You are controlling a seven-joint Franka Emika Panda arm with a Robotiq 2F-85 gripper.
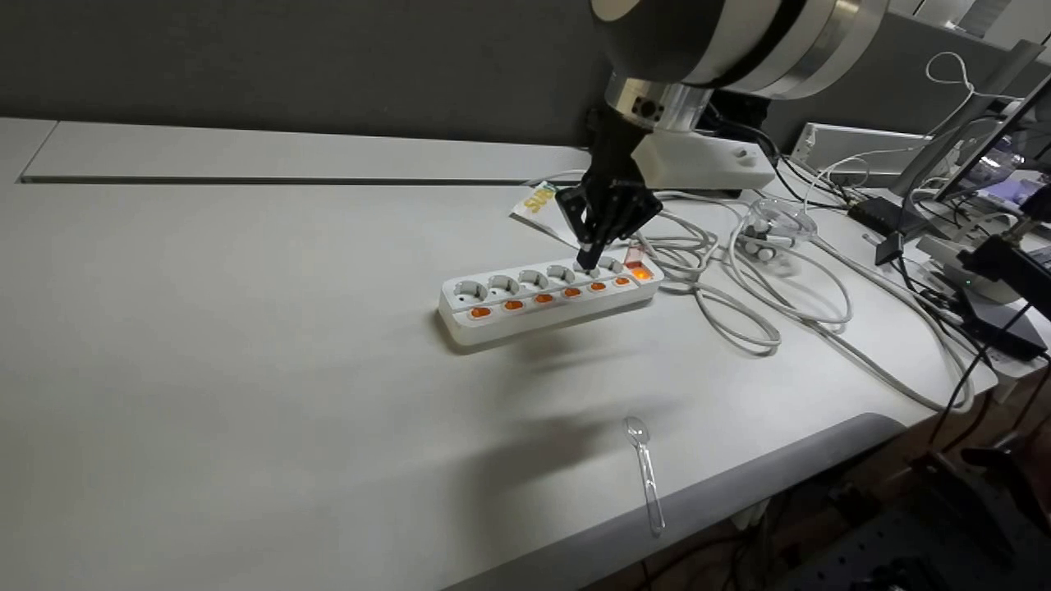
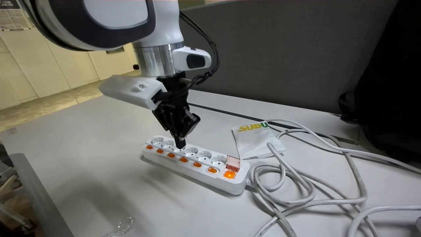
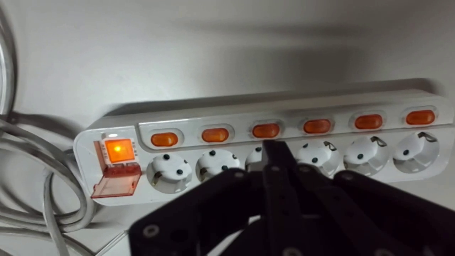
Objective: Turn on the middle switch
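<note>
One white tabletop point(image 1: 246, 361), grey partition point(image 1: 296, 66) behind.

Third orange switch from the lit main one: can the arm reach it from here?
Probably yes. In the wrist view nothing covers the third orange switch, and the shut gripper appears just beside it, over the socket row, so a small shift and press might do.

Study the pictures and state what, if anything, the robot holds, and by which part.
Nothing is held: the black jaws are shut together, nothing visible between them, over the long white plastic power strip.
</note>
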